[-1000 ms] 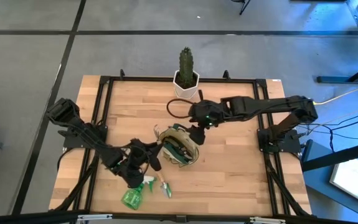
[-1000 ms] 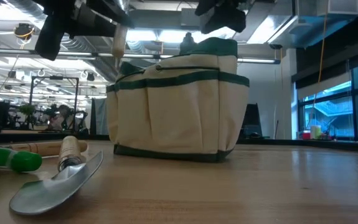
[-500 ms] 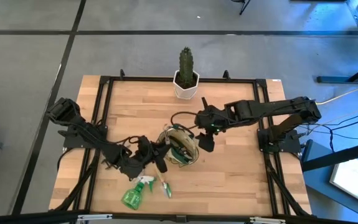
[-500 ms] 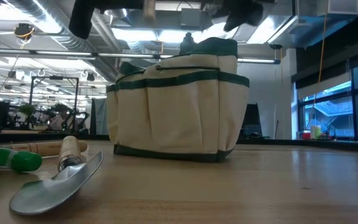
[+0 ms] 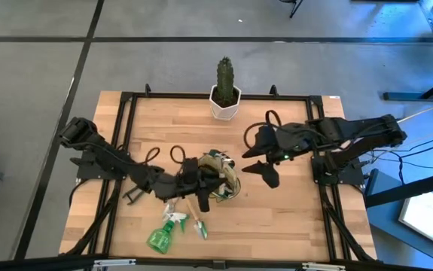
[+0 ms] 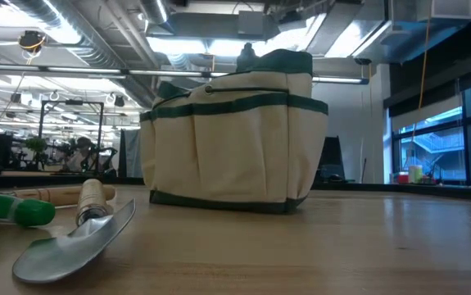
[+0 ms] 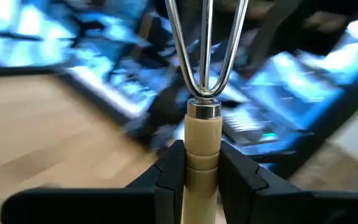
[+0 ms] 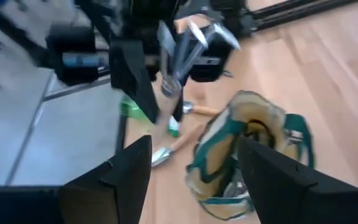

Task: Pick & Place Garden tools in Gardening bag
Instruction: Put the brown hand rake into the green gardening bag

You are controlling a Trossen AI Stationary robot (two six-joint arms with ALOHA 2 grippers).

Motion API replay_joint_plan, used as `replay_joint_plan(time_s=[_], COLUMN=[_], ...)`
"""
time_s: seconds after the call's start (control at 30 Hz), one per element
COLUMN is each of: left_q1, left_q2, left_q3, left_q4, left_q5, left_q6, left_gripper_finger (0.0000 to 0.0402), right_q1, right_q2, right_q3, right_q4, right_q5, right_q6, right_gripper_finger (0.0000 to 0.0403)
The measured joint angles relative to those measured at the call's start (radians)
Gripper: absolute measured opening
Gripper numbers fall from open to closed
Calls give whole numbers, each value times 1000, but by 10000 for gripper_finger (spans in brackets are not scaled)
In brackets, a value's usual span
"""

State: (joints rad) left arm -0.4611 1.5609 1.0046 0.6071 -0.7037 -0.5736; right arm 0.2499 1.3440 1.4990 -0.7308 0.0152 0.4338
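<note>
A wooden-handled fork (image 7: 203, 146) was pinched in the left tool (image 7: 200, 171), its silver tines upward, beside the gardening bag (image 5: 220, 175) at the middle of the bench (image 5: 276, 211). The right tool (image 8: 191, 171) was held with fingers spread and nothing between them, just beyond the bag's other side. A green spray bottle (image 5: 160, 236) and a trowel (image 6: 75, 238) were left lying on the bench near its front edge, and a potted cactus (image 5: 224, 92) was seen standing at the far edge.
</note>
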Motion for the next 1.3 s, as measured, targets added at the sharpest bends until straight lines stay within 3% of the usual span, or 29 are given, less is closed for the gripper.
replay_joint_plan(time_s=[0.07,0.23,0.33,0.47,0.6,0.7,0.9,1.1,1.3], left_q1=[24,111,158,206,240,266,294,302,299], left_q2=[0,-1,-1,0,0,-1,-1,0,0], left_q3=[0,0,-15,-95,-228,-306,-303,-244,-236], left_q4=[58,195,211,438,777,897,945,894,879], left_q5=[96,451,587,731,813,817,940,1010,1028], left_q6=[36,47,3,-53,-112,-186,-254,-270,-291], left_gripper_finger=[62,62,62,62,62,62,62,62,62], right_q1=[1,1,1,1,5,14,20,11,3], right_q2=[-22,-81,-115,-134,-136,-112,-21,76,121], right_q3=[-35,-176,-265,-357,-429,-470,-487,-487,-446], right_q4=[36,223,422,687,878,1024,1169,1348,1366], right_q5=[-24,-52,-54,-57,-69,-68,-9,-76,-94], right_q6=[7,78,142,210,232,264,288,297,293], right_gripper_finger=[238,238,238,238,238,238,238,238,238])
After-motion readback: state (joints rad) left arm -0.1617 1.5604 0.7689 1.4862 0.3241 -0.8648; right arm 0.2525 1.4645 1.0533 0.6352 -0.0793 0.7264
